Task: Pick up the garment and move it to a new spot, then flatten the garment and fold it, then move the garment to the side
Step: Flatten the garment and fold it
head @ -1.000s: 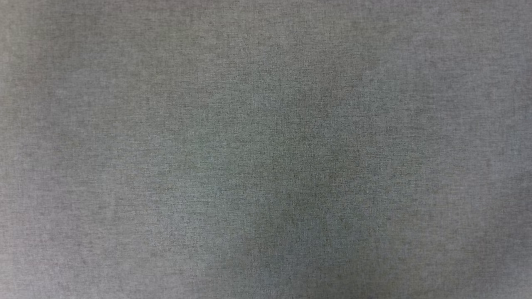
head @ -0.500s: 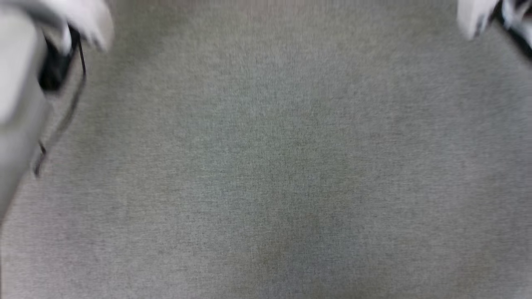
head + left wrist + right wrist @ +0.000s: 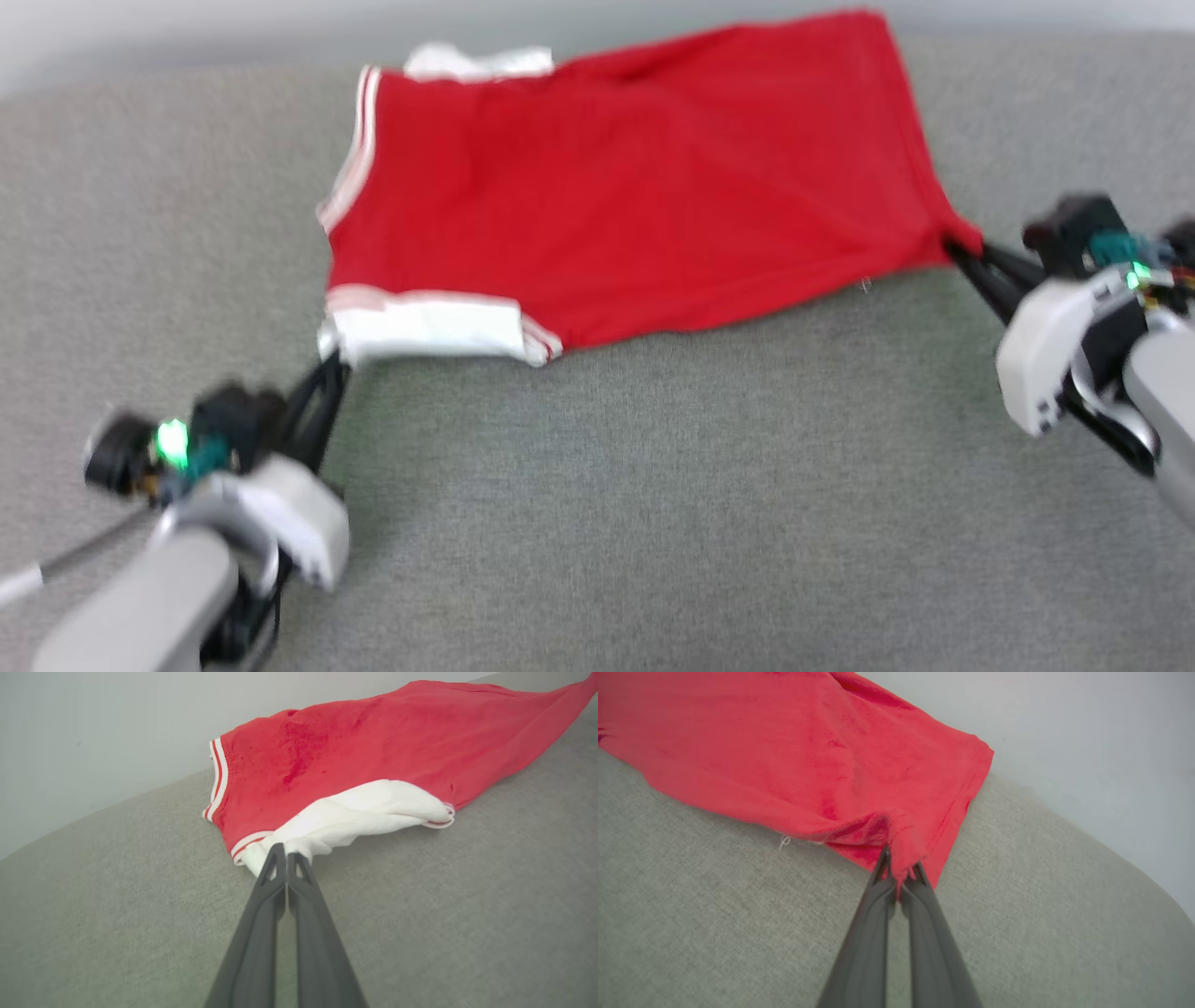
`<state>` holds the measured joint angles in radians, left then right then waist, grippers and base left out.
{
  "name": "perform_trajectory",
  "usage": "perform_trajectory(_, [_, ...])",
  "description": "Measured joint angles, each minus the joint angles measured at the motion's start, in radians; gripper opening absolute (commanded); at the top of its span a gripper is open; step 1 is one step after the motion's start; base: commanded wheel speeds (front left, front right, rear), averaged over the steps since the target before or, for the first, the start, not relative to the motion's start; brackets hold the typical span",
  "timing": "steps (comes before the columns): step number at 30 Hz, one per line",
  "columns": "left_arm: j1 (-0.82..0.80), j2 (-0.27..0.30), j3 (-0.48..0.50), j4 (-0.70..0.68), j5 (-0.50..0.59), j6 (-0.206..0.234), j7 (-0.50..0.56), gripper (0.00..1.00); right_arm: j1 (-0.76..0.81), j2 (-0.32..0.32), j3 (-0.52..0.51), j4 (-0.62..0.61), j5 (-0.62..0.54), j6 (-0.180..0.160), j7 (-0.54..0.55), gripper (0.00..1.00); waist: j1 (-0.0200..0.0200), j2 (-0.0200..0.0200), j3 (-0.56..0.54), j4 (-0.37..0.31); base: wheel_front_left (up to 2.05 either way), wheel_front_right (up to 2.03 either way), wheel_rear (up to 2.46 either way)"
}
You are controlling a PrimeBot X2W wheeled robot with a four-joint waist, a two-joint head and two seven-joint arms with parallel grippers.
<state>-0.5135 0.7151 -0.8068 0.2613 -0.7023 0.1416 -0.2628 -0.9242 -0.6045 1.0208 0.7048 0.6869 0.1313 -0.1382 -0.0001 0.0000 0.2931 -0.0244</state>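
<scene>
The garment (image 3: 635, 187) is a red jersey with white, red-striped sleeves, lying stretched across the far part of the grey surface. My left gripper (image 3: 329, 359) reaches up from the lower left and is shut on the near white sleeve (image 3: 425, 329). In the left wrist view its tips (image 3: 286, 851) pinch the bunched white sleeve (image 3: 364, 809). My right gripper (image 3: 962, 252) comes in from the right and is shut on the garment's red hem corner. The right wrist view shows red cloth (image 3: 808, 756) puckered between those tips (image 3: 899, 870). No numerals or logo show.
The grey fabric surface (image 3: 653, 485) extends wide in front of the garment. A pale wall (image 3: 187, 37) rises just behind the surface's far edge, close to the garment's far side. A small white thread (image 3: 784, 842) hangs at the hem.
The head camera has swung upward: bare grey surface a second ago, then blurred forearms at the top corners, now the garment and both grippers. No move of the garment itself can be judged.
</scene>
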Motion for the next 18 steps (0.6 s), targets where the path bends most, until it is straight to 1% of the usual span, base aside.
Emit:
perform_trajectory(4, [0.149,0.036,-0.030,-0.067,-0.029,0.037,0.011,0.00,0.121,-0.060,-0.007,-0.062,0.037,0.000,0.028,0.00,-0.0001,0.0000,-0.072,0.002,0.00,0.00,0.00])
perform_trajectory(6, [0.207,0.042,-0.047,-0.092,-0.041,0.053,0.018,0.00,0.188,-0.085,-0.008,-0.094,0.051,0.000,0.040,0.00,-0.0001,0.0000,-0.106,0.004,0.00,0.00,0.00])
perform_trajectory(11, [0.324,0.044,-0.102,-0.146,-0.059,0.075,0.052,0.00,0.338,-0.153,-0.032,-0.179,0.063,0.000,0.075,0.00,-0.0002,0.0000,-0.184,0.012,0.00,0.00,0.00])
perform_trajectory(14, [0.386,0.048,-0.118,-0.170,-0.079,0.097,0.058,0.00,0.451,-0.186,-0.062,-0.228,0.080,0.000,0.098,0.00,-0.0002,0.0000,-0.225,0.021,0.00,0.00,0.00])
perform_trajectory(18, [0.470,0.064,-0.146,-0.205,-0.103,0.111,0.072,0.00,0.593,-0.221,-0.127,-0.284,0.091,0.000,0.113,0.00,-0.0002,0.0000,-0.267,0.035,0.00,0.00,0.00])
